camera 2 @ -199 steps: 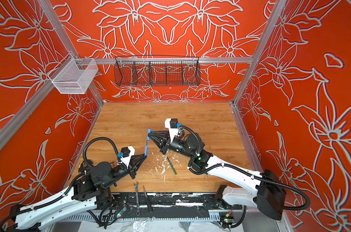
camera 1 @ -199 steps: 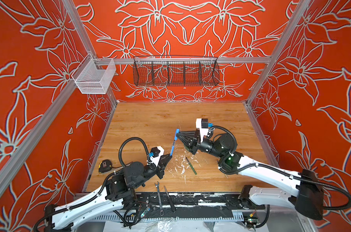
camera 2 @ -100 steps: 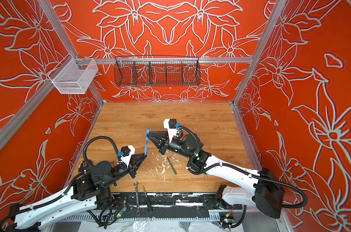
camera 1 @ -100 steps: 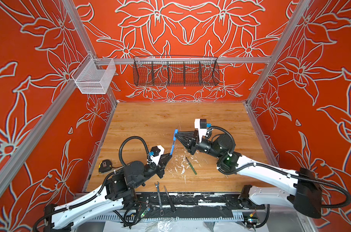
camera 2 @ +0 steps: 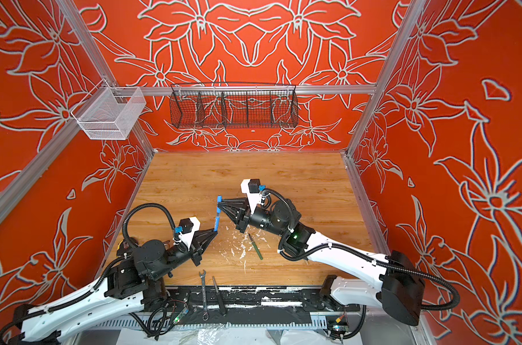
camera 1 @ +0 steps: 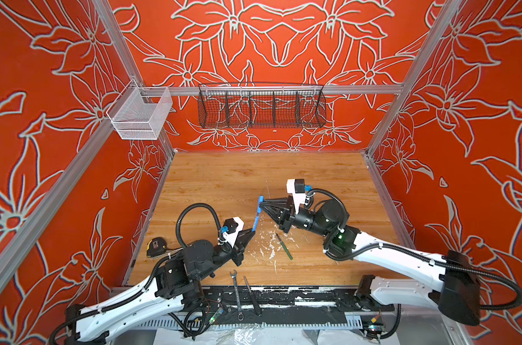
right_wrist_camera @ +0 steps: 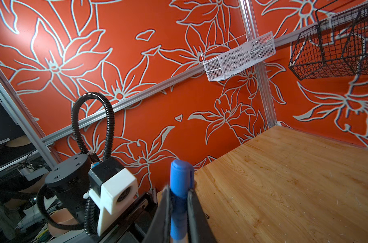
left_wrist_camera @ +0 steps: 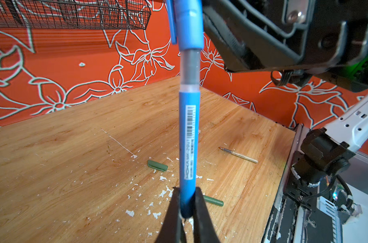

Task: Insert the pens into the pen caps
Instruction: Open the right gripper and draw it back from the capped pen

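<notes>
You've got a wooden plank worktop [camera 1: 224, 185], w/ white chips [camera 1: 267, 246] scattered toward the middle of its front edge. Your left gripper [camera 1: 253, 230] has its black tapered fingers pinched narrow on the rear end of the blue plastic stick pen [camera 1: 256, 217]. That pen is up in the air over the front-centre of the worktop, standing steep w/ a slight lean. Your right gripper [camera 1: 261, 205], level & pointing in from the right-edge side, is clamped tight on the short blue tube cap [right_wrist_camera: 180, 178] at the pen's top end. In the left wrist view the pen's grey neck runs into the cap mouth but shows bare between barrel & cap, so it's not seated home. The green stick pen [camera 1: 284, 247] lies flat nr the front edge, mid-worktop, among the chips. The thin tan stick pen [left_wrist_camera: 239, 155] lies flat on the wood; can't place it vs the edges. The stubby green cap [left_wrist_camera: 157, 165] lies loose nr the green pen, not touching.
</notes>
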You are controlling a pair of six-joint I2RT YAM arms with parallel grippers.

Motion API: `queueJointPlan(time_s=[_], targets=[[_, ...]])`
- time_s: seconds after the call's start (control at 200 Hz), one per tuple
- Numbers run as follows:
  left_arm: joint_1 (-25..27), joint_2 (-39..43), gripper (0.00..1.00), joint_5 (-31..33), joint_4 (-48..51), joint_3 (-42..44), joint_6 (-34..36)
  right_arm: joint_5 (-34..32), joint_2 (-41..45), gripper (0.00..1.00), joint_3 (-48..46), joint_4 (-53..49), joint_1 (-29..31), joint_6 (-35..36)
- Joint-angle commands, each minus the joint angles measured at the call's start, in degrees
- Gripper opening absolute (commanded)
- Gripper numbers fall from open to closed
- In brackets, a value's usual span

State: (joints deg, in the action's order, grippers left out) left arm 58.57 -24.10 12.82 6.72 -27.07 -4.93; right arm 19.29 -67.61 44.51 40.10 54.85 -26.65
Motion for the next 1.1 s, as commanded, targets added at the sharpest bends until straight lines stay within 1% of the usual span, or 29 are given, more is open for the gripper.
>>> queueJointPlan(time_s=[0.0,0.235,0.37,0.425,0.5,0.595,0.686,0.736,0.821,0.911,1.016,1.096], targets=[[0.3,0.3,0.00,0.6,-3.0,-2.3,1.5,-1.1,0.5,0.00,-0.1,0.9,0.7,-0.2],[0.3,0.5,0.00,1.1,-6.2,-2.9,2.1,-2.7,0.8,0.00,-2.0,2.7,1.3,-0.6],[0.2,-0.9,0.00,-0.4,-7.8,-4.3,2.6,-2.8,0.7,0.05,-1.9,2.3,1.6,-0.1],[0.3,-1.9,0.00,-1.2,-7.7,-5.3,2.8,-2.9,0.9,0.10,-1.7,1.4,1.7,0.4],[0.2,-3.7,0.00,-1.9,-7.0,-6.7,3.0,-3.1,1.3,0.12,-1.4,-0.1,1.8,1.1],[0.2,-6.0,0.00,-2.3,-6.5,-8.0,3.0,-3.4,2.3,0.20,-0.7,-3.0,1.9,2.2],[0.3,-7.3,0.00,-2.5,-5.8,-8.7,2.9,-3.9,3.7,0.23,0.0,-7.0,1.9,3.3],[0.3,-7.8,0.00,-2.4,-5.5,-8.9,2.9,-3.8,4.6,0.29,0.3,-8.7,1.9,3.9],[0.2,-8.5,0.00,-1.8,-4.8,-9.0,2.6,-4.3,6.9,0.44,0.8,-12.9,1.9,4.5],[0.2,-9.0,0.00,-1.1,-4.1,-8.9,2.5,-4.6,10.0,0.53,0.7,-16.9,1.9,4.4],[0.2,-9.3,0.00,-0.2,-2.4,-9.4,2.0,-3.9,13.7,0.60,0.7,-23.2,2.0,3.7],[0.1,-9.6,0.00,-0.9,-0.3,-10.6,1.3,-4.1,16.1,0.63,0.7,-27.7,1.8,2.1]])
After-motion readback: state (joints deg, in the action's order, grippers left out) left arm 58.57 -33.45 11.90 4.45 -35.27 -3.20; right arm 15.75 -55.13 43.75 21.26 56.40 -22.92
